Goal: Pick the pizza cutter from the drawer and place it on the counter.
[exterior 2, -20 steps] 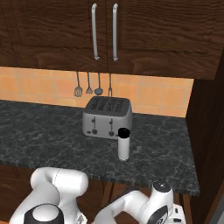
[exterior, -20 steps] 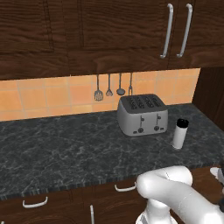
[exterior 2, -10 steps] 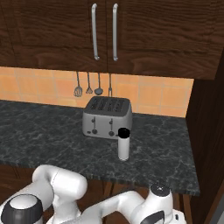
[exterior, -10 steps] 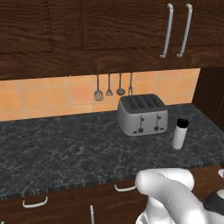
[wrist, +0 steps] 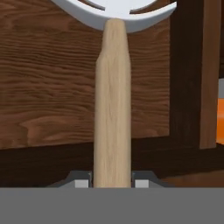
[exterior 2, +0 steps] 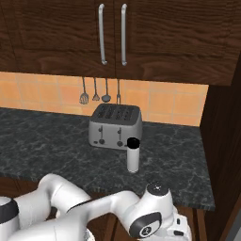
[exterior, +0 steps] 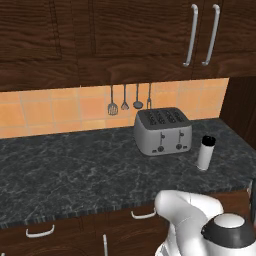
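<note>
On the counter (exterior: 75, 175) stand a toaster (exterior: 163, 131) and, right of it, a white cylinder (exterior: 205, 152); utensils (exterior: 125, 99) hang on the wall above. The gripper (wrist: 112, 183) is clamped on the pizza cutter (wrist: 112, 109), handle between its fingertips, wheel ahead facing dark wood. The counter's left stretch lies bare.

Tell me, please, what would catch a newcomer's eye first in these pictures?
In the hand view, the pizza cutter dominates: its tan wooden handle rises from between the gripper fingertips toward the silver wheel at the top edge, dark wood behind. In the base views, the silver toaster stands on the black marbled counter beneath hanging utensils, a white black-capped bottle beside it.
</note>
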